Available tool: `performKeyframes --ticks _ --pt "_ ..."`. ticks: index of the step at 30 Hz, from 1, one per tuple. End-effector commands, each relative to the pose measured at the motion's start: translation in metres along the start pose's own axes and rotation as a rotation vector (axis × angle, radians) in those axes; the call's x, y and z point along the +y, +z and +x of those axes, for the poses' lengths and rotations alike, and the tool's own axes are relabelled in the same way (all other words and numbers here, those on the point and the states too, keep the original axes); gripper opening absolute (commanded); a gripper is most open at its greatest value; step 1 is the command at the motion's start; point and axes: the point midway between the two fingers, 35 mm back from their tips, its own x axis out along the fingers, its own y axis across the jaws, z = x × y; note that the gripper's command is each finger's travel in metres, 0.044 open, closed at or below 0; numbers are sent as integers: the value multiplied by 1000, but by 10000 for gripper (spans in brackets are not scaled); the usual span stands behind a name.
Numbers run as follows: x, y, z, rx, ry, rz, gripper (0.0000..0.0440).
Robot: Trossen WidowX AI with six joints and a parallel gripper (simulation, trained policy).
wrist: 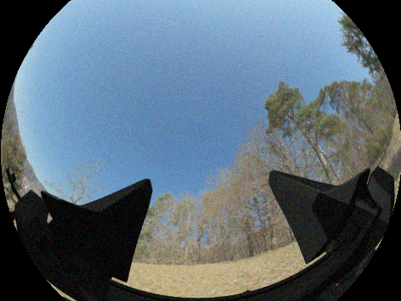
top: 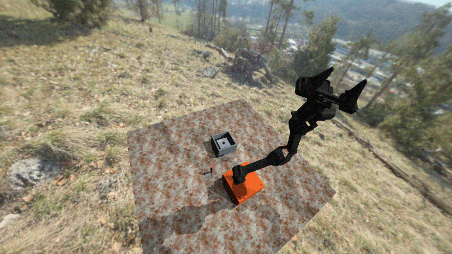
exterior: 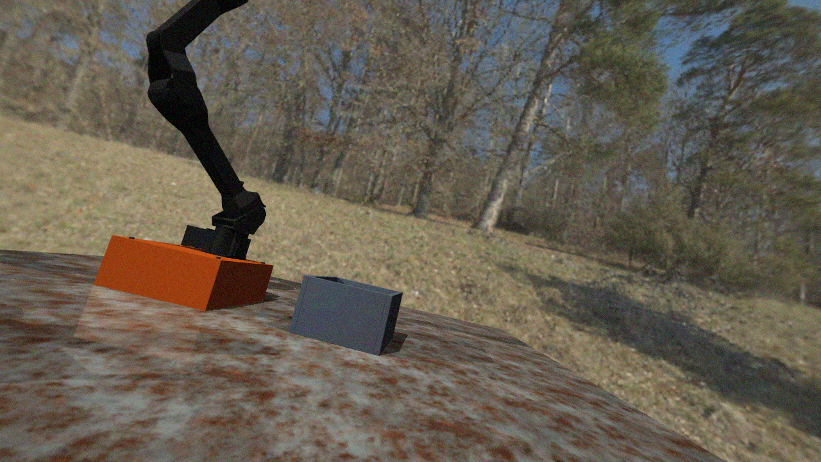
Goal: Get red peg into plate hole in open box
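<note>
In the top view, the gripper (top: 349, 73) (wrist: 211, 182) is raised at upper right, fingers spread wide, nothing between them. The red peg (top: 211, 169) stands upright below centre, beside the orange base (top: 253, 186) (exterior: 154, 273). Likely step: approach the peg. Swing back over the table (top: 177, 189) (exterior: 229, 390), point the fingers down, descend astride the peg, and close squarely. Beyond it, the open box (top: 228, 149) (exterior: 344, 314) awaits insertion.
</note>
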Motion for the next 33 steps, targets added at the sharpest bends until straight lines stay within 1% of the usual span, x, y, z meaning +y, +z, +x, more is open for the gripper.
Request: performKeyframes --ticks 1,8,16,24,33 --pt "-35 -11 2 -2 -97 -6 440" --pt "-123 -37 -7 0 -342 -26 440" --pt "-219 -60 -39 5 -620 -66 440" --pt "-303 -78 -92 20 -897 -108 440" --pt "-379 -94 -173 51 -1207 -153 440"
